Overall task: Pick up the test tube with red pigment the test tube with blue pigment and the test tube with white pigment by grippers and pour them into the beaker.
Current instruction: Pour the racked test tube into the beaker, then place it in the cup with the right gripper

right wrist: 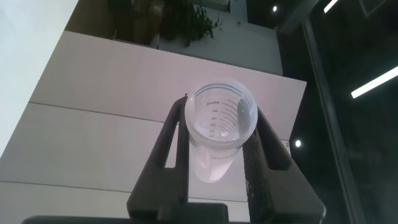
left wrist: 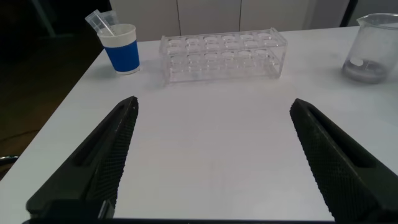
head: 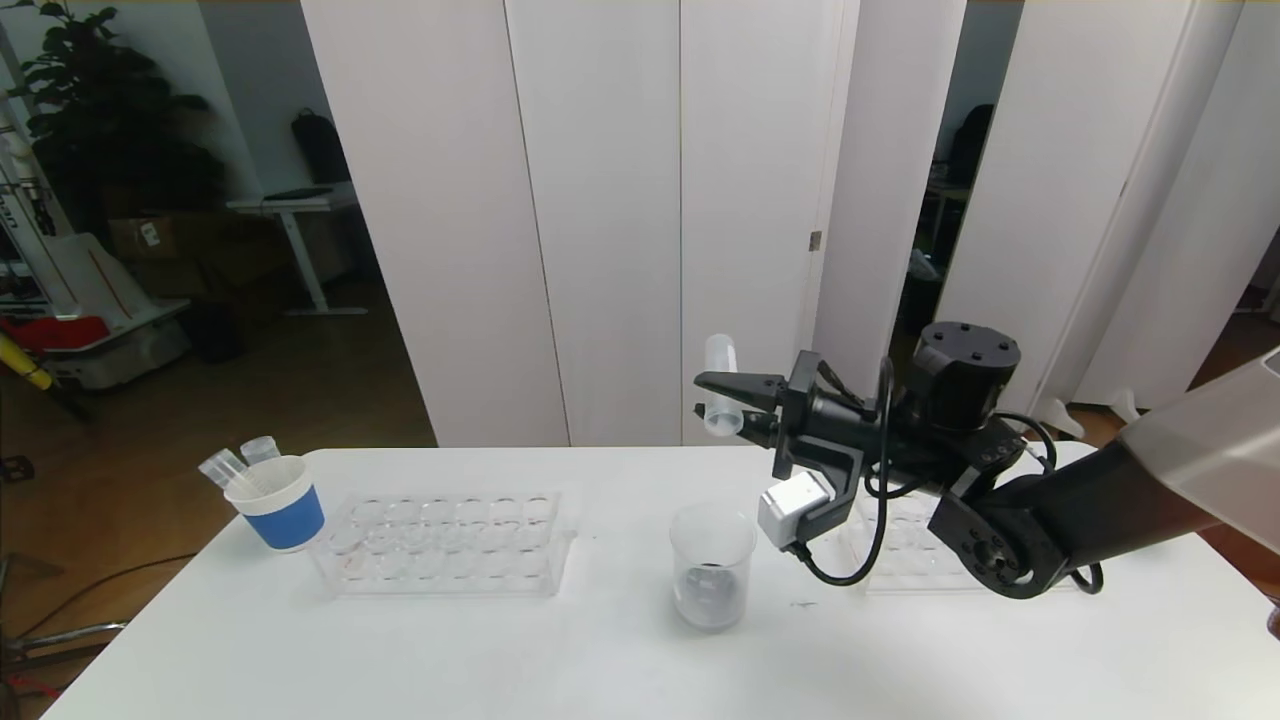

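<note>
The test tube with white pigment [head: 721, 385] is a clear plastic tube with printed graduation marks and a pale whitish bottom, held upright in the air by the right gripper [head: 728, 402], whose fingers are clamped on its sides, above and just behind the beaker [head: 712, 565]. The beaker stands on the white table [head: 600, 650] with dark grey liquid in its bottom. A clear rack [head: 445, 545] and a blue-and-white paper cup [head: 277, 502] holding tubes sit to the left. The left gripper [left wrist: 211, 158] hovers low over the table, fingers wide apart

Lab bench: tube rack [head: 445, 545]; beaker [head: 712, 565]; white table [head: 400, 650].
</note>
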You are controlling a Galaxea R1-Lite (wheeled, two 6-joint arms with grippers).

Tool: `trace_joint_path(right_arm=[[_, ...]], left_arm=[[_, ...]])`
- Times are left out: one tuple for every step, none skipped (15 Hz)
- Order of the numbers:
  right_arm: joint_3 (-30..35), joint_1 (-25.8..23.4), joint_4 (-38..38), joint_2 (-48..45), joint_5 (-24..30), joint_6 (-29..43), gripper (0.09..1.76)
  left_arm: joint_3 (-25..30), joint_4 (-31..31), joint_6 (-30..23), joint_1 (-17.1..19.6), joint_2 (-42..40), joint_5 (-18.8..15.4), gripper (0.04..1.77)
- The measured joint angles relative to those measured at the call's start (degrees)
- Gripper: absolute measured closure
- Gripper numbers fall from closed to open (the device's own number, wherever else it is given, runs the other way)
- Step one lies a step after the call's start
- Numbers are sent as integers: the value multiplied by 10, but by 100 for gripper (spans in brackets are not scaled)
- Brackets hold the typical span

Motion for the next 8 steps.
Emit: trace_joint_path(right_arm=[[1,0,0,-1,0,-1,128],[1,0,0,-1,0,-2,128],[1,0,0,-2,0,-1,128],[2,0,1,-2,0,-1,128],[2,1,2,-3,3,0,128],[2,2,8,-3,6,3,128],[2,3,13,-4,6,6,128],[2,3,14,-4,7,13,128]], left_arm=[[0,0,0,0,0,0,7],[0,0,0,0,0,0,7],[0,0,0,0,0,0,7],[0,0,0,0,0,0,7],[0,0,0,0,0,0,7],[0,0,0,0,0,0,7],[0,0,0,0,0,0,7],[0,0,0,0,0,0,7]])
